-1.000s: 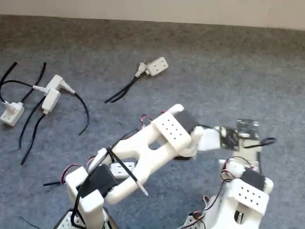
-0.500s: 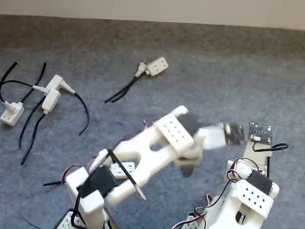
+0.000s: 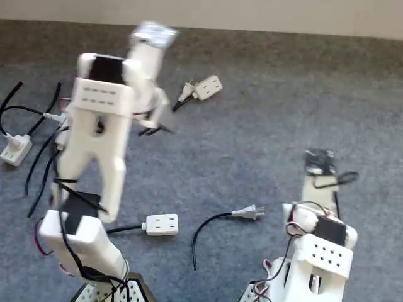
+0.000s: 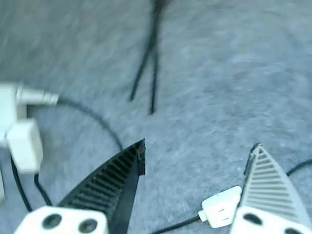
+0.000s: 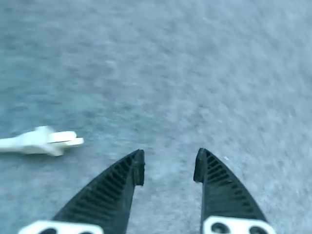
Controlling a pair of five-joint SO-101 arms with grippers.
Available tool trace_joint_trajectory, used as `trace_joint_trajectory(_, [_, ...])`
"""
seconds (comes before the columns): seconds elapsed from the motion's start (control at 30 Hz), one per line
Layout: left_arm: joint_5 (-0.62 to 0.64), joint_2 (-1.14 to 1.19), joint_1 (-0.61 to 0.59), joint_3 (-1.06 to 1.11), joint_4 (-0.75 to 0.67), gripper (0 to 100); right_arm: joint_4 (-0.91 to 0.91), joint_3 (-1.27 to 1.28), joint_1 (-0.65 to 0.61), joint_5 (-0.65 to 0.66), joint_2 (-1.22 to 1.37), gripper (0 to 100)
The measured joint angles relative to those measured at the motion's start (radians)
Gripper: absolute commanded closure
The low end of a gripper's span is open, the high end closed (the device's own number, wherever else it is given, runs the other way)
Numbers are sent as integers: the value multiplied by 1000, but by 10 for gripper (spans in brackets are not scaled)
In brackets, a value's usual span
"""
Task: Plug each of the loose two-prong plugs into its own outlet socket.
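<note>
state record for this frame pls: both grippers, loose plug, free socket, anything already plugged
left gripper: open, empty, above the carpet
right gripper: open, empty
loose plug: lying on the carpet, black cable, not held
free socket: on the carpet, apart from the loose plug
far socket: plug beside its cord end, not plugged in

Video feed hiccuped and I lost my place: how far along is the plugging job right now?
Done: not the far pair, where a plug lies beside its socket, not plugged in. In hand: nothing. The left claw and right claw are both open and empty. Remaining: the loose plug lies on the carpet, apart from the near socket. The white cluster beside the left arm is too tangled to judge.
</note>
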Motion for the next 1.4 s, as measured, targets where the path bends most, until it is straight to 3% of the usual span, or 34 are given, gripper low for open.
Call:
trace_joint_trajectory(0.1, [26, 0, -101, 104, -21, 665, 91, -129, -144, -60, 86, 827])
trace_joint_trajectory(0.3, [34, 0, -199, 385, -238, 665, 169, -397, -471, -89, 400, 827])
trace_joint_trajectory(0.47, [38, 0, -247, 600, -483, 666, 169, -488, -707, 60, 628, 827])
trace_joint_trajectory(0.57, [40, 0, -242, 638, -528, 666, 163, -493, -796, 204, 717, 827])
trace_joint_trajectory(0.73, [40, 0, -239, 710, -612, 666, 155, -493, -821, 480, 822, 827])
trace_joint_trajectory(0.93, [40, 0, -239, 723, -632, 666, 153, -494, -746, 769, 830, 828])
trace_joint_trajectory(1.1, [40, 0, -239, 723, -647, 668, 129, -465, -718, 824, 743, 828])
trace_joint_trajectory(1.4, [40, 0, -239, 723, -647, 669, -100, -164, -733, 876, 569, 829])
